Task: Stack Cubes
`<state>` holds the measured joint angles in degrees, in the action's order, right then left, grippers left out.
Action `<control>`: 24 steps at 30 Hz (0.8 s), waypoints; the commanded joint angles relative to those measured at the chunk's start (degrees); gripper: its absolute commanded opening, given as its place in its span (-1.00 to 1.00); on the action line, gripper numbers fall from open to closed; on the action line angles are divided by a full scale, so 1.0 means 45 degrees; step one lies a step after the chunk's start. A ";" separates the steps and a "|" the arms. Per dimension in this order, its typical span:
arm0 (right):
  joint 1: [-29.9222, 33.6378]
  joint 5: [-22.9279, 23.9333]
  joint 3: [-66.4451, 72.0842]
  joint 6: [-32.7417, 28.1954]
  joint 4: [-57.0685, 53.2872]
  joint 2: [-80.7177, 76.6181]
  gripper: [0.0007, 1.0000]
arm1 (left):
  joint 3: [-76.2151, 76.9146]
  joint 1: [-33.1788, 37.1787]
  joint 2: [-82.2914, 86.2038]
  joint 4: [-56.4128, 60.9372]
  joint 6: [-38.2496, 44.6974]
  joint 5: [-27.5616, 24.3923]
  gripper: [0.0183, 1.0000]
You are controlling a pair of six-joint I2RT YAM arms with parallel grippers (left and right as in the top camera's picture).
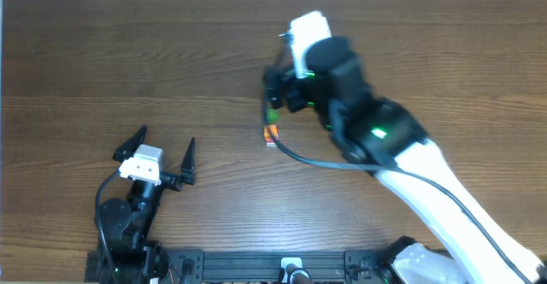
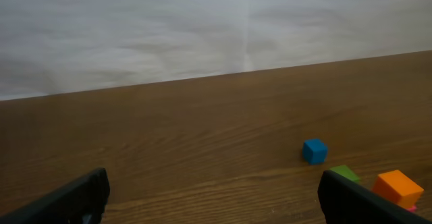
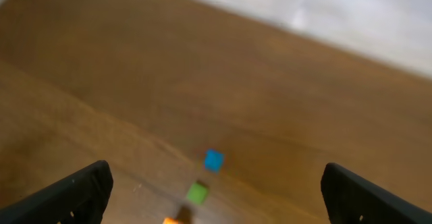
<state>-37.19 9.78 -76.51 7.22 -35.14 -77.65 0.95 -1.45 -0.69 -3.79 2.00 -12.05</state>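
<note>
The right gripper (image 3: 216, 183), lifted and spread wide, is best lowered squarely over the green cube (image 3: 197, 192) so the blue cube (image 3: 214, 160) and orange cube (image 3: 174, 220) are left undisturbed.

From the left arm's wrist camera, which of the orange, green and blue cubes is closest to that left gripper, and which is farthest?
From the left gripper, in its wrist view:
1. Orange cube: nearest, off to the gripper's right side.
2. Green cube: just beyond the orange one, same side.
3. Blue cube: farthest, at the far end of the row.
</note>
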 commanded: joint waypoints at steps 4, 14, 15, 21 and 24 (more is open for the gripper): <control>-0.0714 -0.0301 -0.0690 0.2900 -0.0646 -0.3021 0.99 | -0.0078 0.0078 0.0092 0.0039 0.0175 -0.0117 1.00; -0.0393 -0.0447 -0.1370 0.4930 -0.1122 -0.6003 0.98 | -0.0078 0.0078 0.0092 0.0039 0.0175 -0.0117 1.00; -0.0379 -0.0457 -0.1496 0.5066 -0.1175 -0.6212 0.99 | -0.0078 0.0078 0.0092 0.0039 0.0175 -0.0117 1.00; -0.0277 -0.0452 -0.2040 0.6358 -0.1554 -0.7378 0.98 | -0.0083 0.0078 0.0092 0.0034 0.0175 -0.0117 1.00; -0.0146 -0.0534 -0.2045 0.6776 -0.1826 -0.7883 0.96 | -0.0078 0.0078 0.0092 0.0034 0.0175 -0.0117 1.00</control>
<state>-38.72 7.86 -84.36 33.93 -42.59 -110.61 0.97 -1.45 -0.69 -3.79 2.00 -12.05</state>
